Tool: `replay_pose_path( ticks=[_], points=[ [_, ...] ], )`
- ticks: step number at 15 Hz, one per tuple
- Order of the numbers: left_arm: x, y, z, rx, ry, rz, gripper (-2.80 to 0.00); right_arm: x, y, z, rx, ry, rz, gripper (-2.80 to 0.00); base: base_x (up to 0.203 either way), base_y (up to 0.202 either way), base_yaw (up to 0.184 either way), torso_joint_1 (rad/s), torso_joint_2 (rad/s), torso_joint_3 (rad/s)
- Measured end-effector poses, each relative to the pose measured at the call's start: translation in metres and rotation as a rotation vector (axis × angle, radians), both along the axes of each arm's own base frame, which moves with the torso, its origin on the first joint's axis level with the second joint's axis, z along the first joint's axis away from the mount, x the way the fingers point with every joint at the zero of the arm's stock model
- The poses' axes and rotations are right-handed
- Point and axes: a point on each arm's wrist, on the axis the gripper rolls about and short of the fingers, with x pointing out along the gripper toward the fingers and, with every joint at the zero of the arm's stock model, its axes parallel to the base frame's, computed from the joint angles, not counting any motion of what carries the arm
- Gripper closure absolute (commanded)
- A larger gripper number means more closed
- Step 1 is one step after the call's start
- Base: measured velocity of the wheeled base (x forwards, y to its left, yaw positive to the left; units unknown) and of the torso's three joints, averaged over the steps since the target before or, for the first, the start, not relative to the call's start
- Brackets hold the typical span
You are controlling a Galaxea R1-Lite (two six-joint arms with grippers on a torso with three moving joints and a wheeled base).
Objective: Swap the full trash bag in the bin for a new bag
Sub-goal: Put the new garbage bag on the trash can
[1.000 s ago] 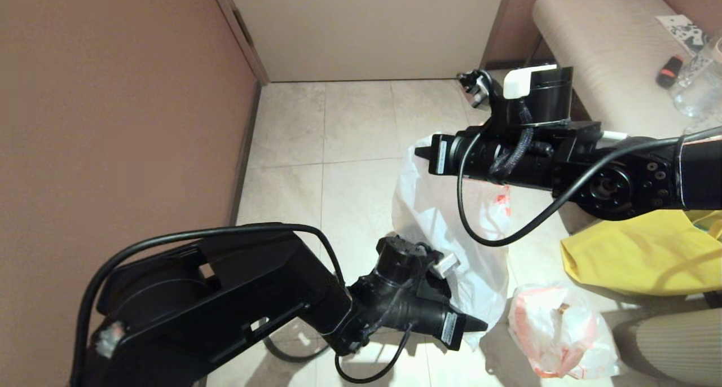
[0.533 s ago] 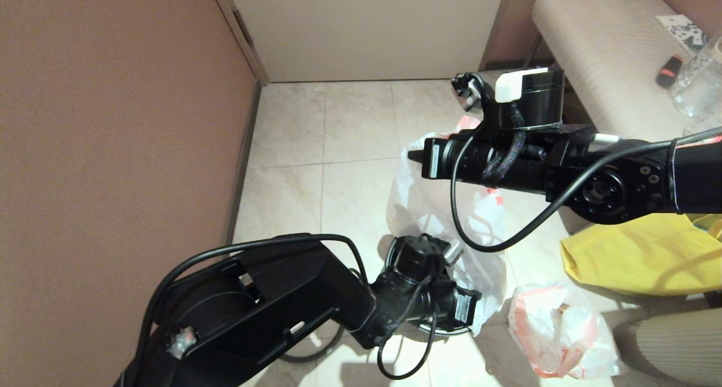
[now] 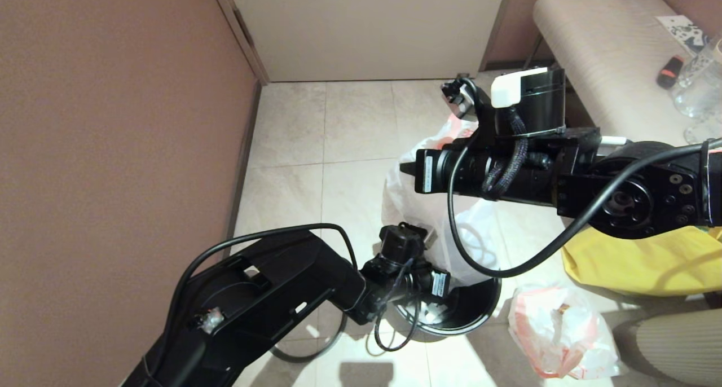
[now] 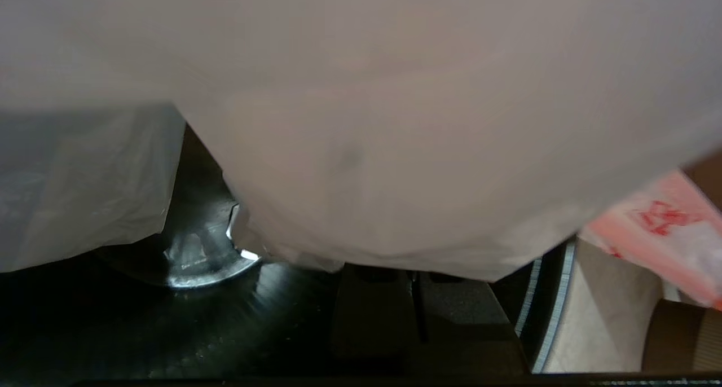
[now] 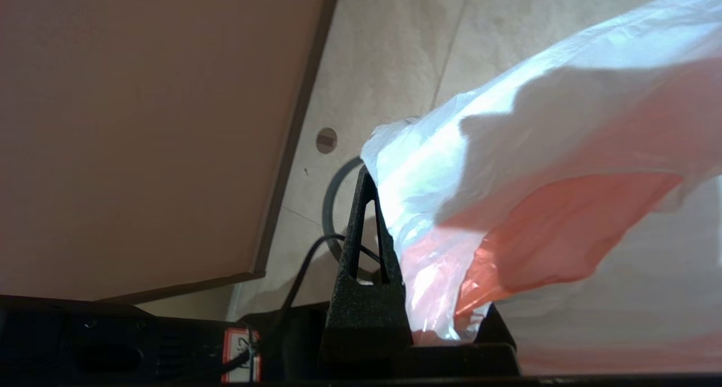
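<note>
- The new bag [image 3: 420, 206] hangs in the air as a thin white sheet with a pink hem, stretched between my two grippers above the floor tiles; in the left wrist view it [image 4: 395, 122] fills most of the picture.
- My right gripper [image 3: 407, 166] holds the upper part of the bag, fingers clenched on the plastic near its pink hem. In the right wrist view the plastic [image 5: 507, 178] comes out from between the black fingers [image 5: 366, 251].
- My left gripper [image 4: 414, 297] is down at the bin's mouth, fingers pressed together. The bag drapes right over them, so I cannot tell from here whether any plastic is pinched between them.
- The bin [image 3: 479, 305] stands on the floor under the bag's lower end, its glossy black inside open to my head camera. The bag's bottom edge hangs over the opening.
- A grey hoop [image 5: 333, 206] lies flat on the tiles near the wall, apart from the bin.
- The full trash bag [image 3: 555, 333] sits on the floor just to the right of the bin, lumpy, with pink showing at its top.
- A yellow cloth tote [image 3: 637, 263] lies beyond that bag, beside a beige bench [image 3: 609, 43].
</note>
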Motion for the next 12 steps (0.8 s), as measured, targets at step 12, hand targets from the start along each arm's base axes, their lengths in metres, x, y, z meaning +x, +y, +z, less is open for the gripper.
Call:
replay_pose_path(
  ticks=[12],
  points=[
    [-0.042, 0.054, -0.009, 0.16, 0.031, 0.084, 0.0, -0.029, -0.048, -0.001, -0.098, 0.19, -0.079, 0.0, 0.0, 0.0, 0.0, 0.0, 0.0, 0.0]
  ],
)
